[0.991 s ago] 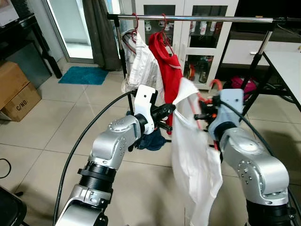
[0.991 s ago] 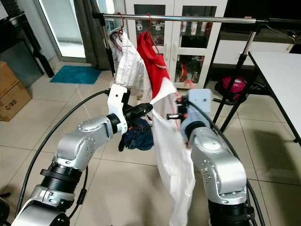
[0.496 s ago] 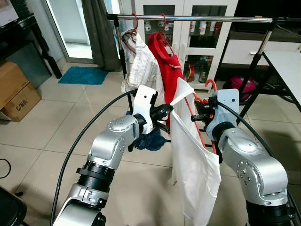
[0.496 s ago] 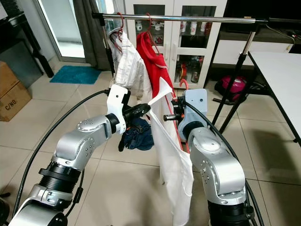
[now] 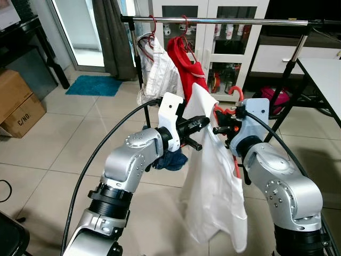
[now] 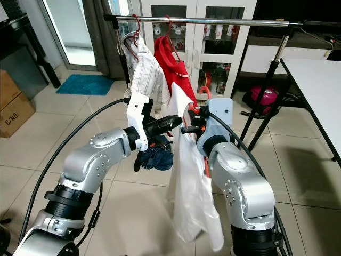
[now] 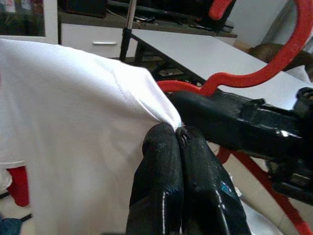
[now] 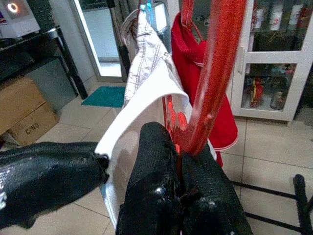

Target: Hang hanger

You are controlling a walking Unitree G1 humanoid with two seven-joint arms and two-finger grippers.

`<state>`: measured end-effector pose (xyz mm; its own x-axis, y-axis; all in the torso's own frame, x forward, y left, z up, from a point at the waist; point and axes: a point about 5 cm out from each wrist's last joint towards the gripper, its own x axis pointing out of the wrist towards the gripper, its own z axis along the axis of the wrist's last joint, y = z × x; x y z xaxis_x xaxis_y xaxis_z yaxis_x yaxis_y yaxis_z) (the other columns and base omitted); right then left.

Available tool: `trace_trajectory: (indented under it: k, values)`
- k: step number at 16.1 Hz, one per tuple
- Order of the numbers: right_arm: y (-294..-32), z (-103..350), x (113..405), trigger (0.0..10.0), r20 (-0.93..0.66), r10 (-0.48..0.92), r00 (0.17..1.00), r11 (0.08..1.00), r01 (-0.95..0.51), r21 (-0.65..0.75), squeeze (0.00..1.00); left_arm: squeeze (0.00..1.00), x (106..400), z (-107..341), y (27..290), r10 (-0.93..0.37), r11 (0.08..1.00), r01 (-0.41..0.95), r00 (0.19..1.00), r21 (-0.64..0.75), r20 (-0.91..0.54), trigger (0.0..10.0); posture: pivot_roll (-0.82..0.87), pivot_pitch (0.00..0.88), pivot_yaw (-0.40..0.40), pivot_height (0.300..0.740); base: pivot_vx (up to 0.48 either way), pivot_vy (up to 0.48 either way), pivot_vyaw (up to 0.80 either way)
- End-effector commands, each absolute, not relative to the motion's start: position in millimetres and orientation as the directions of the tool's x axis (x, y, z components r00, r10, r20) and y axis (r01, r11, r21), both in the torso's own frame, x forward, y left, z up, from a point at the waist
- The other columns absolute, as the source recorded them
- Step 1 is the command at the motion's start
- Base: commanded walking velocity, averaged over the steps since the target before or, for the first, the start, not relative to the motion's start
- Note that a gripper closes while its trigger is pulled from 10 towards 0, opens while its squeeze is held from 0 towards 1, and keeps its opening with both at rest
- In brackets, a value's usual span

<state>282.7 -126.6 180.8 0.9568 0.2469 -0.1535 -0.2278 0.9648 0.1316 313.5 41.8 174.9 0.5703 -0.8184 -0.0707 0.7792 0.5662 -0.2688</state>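
Left gripper (image 5: 203, 124) raised at chest height, fingers pressed together on a fold of the white shirt (image 5: 216, 181) at its shoulder; pinch confirmed in the left wrist view, fabric bunched between both pads (image 7: 161, 161). Right gripper (image 5: 220, 128) level with it and just beside, fingers closed around the red hanger (image 5: 235, 96) near the base of its hook; grip seen close up in the right wrist view, red stem (image 8: 215, 73) rising from between the pads. Hanger mostly hidden under the shirt: hook and a short length of one arm exposed, far arm not traceable. Shirt draped from both grippers, lower hem hanging low before the robot's right arm. Hanger held below and short of the clothes rail (image 5: 224, 21), hook not on it. On the rail's left end: a white striped garment (image 5: 157, 74) and a red garment (image 5: 186, 69), each on a red hanger. Dark cloth (image 5: 170, 160) low behind the left arm, partly obscured, kind not determinable.
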Motion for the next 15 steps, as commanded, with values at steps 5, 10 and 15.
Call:
trace_trajectory:
  k: [5, 10, 15]
  values:
    - [-124, 186, 286, 10.0, -0.111, 0.296, 0.949, 0.950, -0.281, 0.133, 0.00, 0.00, 309, 170, 44, -0.805, 0.593, 0.779, 0.573, -0.203, -0.153, 10.0, -0.20, 0.000, 0.053, 0.740, 0.000, 0.000, 0.00]
    - [-122, 186, 285, 10.0, -0.096, 0.312, 0.945, 0.943, -0.296, 0.150, 0.00, 1.00, 312, 178, 67, -0.813, 0.580, 0.808, 0.564, -0.107, -0.145, 10.0, -0.20, 0.000, 0.057, 0.740, 0.000, 0.000, 0.00]
    - [-130, 182, 280, 10.0, -0.146, 0.438, 0.887, 0.898, -0.428, 0.098, 0.00, 1.00, 324, 198, 128, -0.753, 0.644, 0.764, 0.642, 0.038, -0.141, 10.0, -0.20, 0.000, 0.061, 0.740, 0.000, 0.000, 0.00]
